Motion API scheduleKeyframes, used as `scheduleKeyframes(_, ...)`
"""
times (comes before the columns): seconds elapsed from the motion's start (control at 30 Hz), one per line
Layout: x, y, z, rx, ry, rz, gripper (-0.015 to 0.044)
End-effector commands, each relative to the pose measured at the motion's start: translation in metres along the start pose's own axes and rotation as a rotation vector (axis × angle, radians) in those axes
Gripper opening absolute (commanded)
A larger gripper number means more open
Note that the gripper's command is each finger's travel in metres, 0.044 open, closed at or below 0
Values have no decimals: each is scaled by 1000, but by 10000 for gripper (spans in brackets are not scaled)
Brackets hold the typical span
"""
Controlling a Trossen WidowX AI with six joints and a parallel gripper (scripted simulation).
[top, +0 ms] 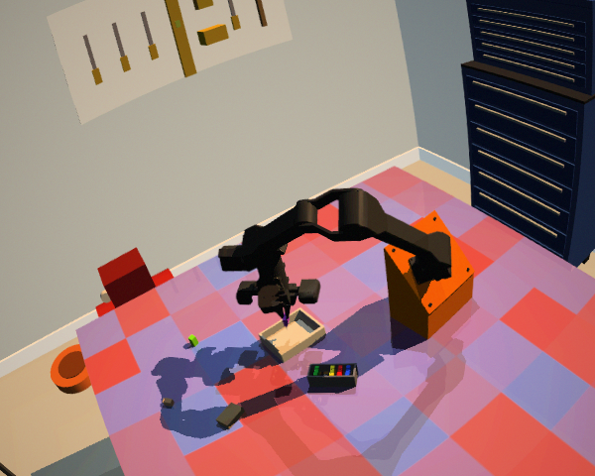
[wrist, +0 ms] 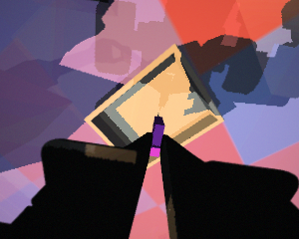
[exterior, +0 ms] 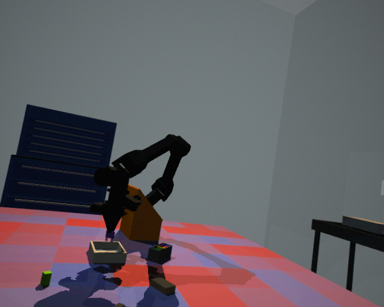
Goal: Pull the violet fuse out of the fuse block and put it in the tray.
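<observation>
My gripper (top: 286, 316) (exterior: 110, 231) (wrist: 155, 138) is shut on the violet fuse (top: 286, 321) (exterior: 109, 235) (wrist: 158, 133) and points down. In the exterior view the fuse hangs upright, its prongs showing just above the level of the tray's rim. The cream tray (top: 298, 346) (exterior: 109, 258) (wrist: 132, 73) lies below the fuse, which overlaps the inside of the tray in the wrist view. The dark fuse block (top: 331, 383) (exterior: 159, 256) stands beside the tray and holds green, yellow, red and blue fuses. The fingertips are partly hidden in shadow.
A bright green block (top: 193, 340) (exterior: 46, 278) stands left of the tray. A brown block (top: 229, 416) (exterior: 162, 285) lies nearer the front, with a smaller brown piece (top: 168, 403) (exterior: 119, 305) by it. The orange arm base (top: 449, 312) (exterior: 142, 221) stands behind the fuse block.
</observation>
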State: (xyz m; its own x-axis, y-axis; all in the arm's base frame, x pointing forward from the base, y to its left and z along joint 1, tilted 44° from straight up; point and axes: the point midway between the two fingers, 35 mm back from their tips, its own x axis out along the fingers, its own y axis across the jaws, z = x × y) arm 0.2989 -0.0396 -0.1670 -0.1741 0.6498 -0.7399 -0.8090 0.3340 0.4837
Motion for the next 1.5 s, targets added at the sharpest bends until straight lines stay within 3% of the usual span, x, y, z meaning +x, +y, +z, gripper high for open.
scheduleKeyframes(0.0, 7, 2, -1, 6, -3, 5, 0)
scheduleKeyframes(0.37, 22, 3, -1, 6, -3, 6, 0)
scheduleKeyframes(0.8, 16, 1, 0, 0, -1, 2, 330)
scheduleKeyframes(0.93, -18, 2, -1, 6, -2, 5, 330)
scheduleKeyframes(1.47, -17, 2, -1, 10, -4, 5, 330)
